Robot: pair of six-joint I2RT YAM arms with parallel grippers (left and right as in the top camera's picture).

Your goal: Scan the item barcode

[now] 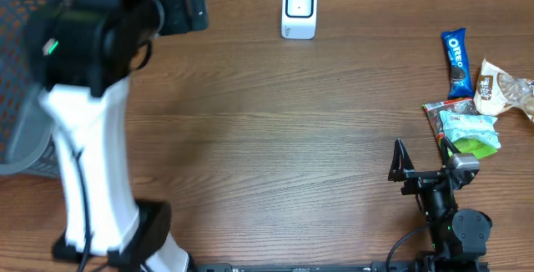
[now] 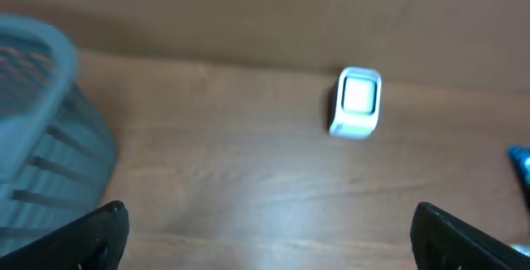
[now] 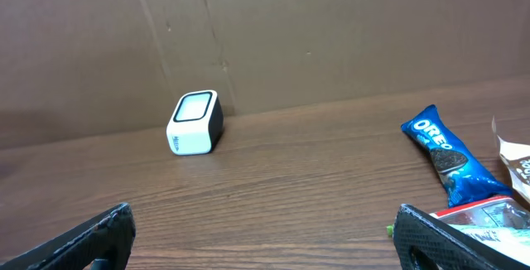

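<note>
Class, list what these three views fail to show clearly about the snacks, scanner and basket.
Barcodes: none readable on the snacks, too small overhead.
Basket: overhead, cut by left edge and behind left arm; blurred in left wrist.
Oreo pack: left wrist, cut by right edge.
Beige bag: overhead and right wrist, cut by right edge.

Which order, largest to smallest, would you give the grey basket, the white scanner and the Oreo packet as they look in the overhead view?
1. grey basket, clearly largest, though partly out of frame.
2. Oreo packet and white scanner cover much the same area, so I would not rank them.
</note>
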